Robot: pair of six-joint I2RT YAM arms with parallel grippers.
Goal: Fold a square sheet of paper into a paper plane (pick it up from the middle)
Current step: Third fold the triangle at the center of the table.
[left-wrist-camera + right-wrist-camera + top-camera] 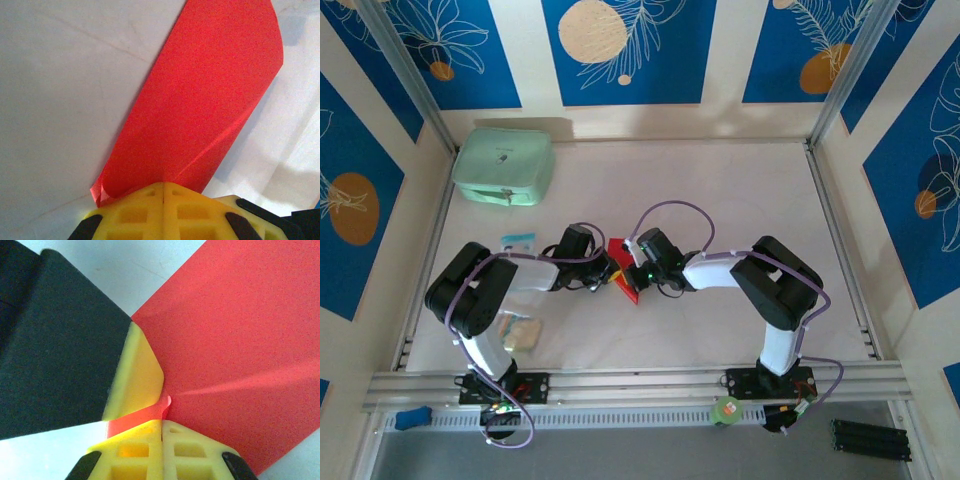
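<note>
The red sheet of paper (620, 249) is held just above the table's middle, between both grippers. It is folded, with a crease running along it (200, 100). My left gripper (164, 187) is shut on one narrow end, where the edge curls over. My right gripper (163, 422) is shut on the paper (240, 340) right beside the left gripper's yellow fingers (137, 375), with a small curl of paper between them. In the top view the left gripper (612, 277) and right gripper (634, 275) meet nose to nose and hide most of the sheet; I cannot make out a plane shape.
A mint-green case (504, 167) lies at the back left. A small pale packet (517, 241) sits by the left arm's elbow, and another pale bundle (523, 333) lies near its base. The white table cover (720, 190) stretches to the right and back.
</note>
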